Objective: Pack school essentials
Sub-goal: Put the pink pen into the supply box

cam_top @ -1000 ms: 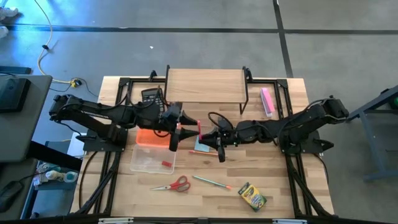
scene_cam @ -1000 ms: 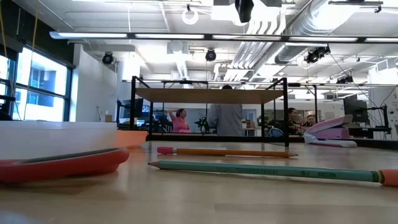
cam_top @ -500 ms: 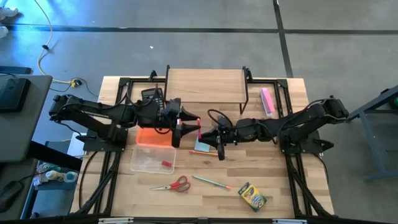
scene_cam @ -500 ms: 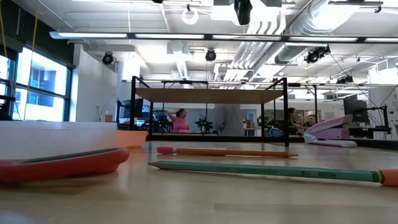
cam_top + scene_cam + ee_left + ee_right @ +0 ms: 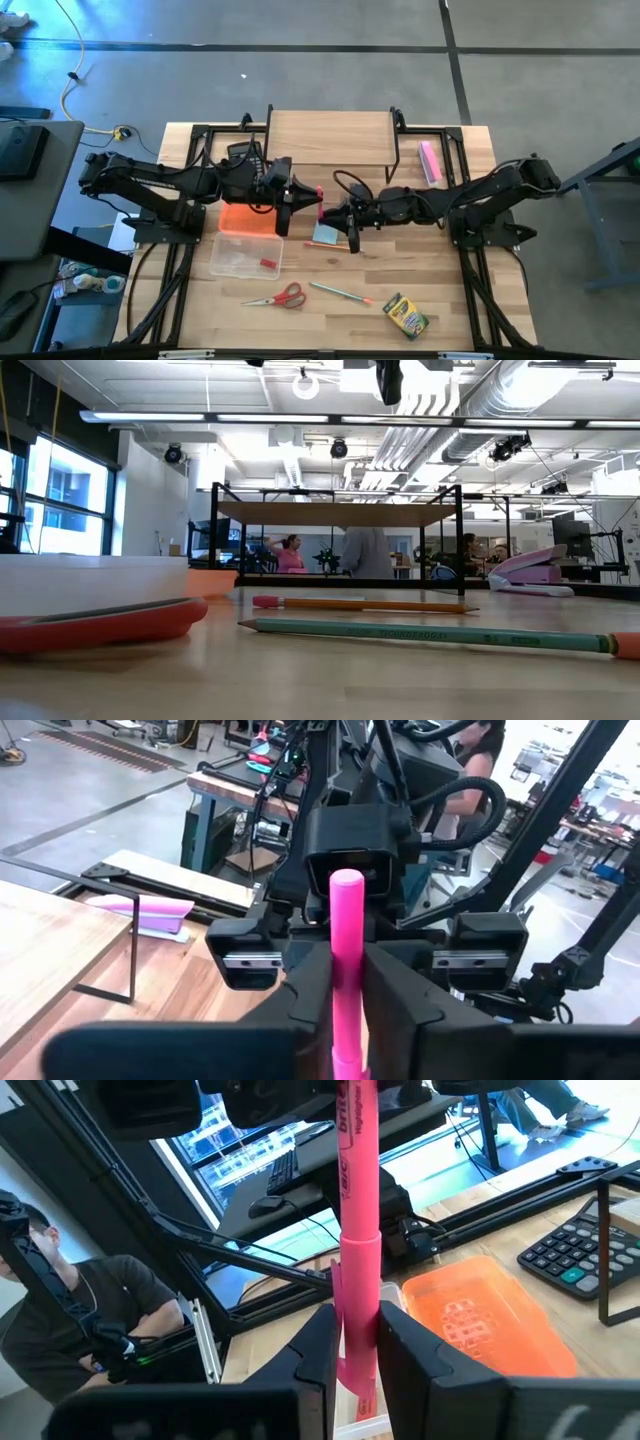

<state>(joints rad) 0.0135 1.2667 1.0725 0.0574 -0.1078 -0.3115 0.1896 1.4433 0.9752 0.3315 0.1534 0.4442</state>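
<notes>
While both claws pinch pink-red pen (image 5: 319, 199), light blue square notepad (image 5: 325, 235) lies underneath.

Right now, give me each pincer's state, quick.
Left pincer: closed on the pink pen, above the middle of the table.
Right pincer: closed on the same pen, from the other end.

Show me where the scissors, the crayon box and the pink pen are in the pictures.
scissors (image 5: 280, 296): high view, on the red handles.
crayon box (image 5: 405, 316): high view, middle of the top face.
pink pen (image 5: 357, 1230): right wrist view, on the barrel between both grippers.
</notes>
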